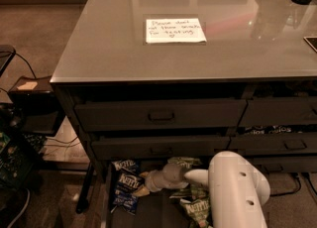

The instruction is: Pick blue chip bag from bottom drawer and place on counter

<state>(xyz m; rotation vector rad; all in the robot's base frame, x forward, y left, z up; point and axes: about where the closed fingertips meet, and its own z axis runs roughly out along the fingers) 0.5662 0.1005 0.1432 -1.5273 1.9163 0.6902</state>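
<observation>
The counter (99,48) fills the top of the view. Below it, the bottom drawer (148,216) is open. A white arm (237,192) stretches in from the right. 2 green bags (198,209) lie under it. The blue bag (124,185) lies at the drawer's left. The gripper (143,186) touches it, though I cannot tell whether it grips. 1 note (175,30) lies on the counter.

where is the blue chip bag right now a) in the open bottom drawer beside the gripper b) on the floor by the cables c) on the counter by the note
a: the blue chip bag lies in the bottom drawer, with the gripper down close beside it.
</observation>
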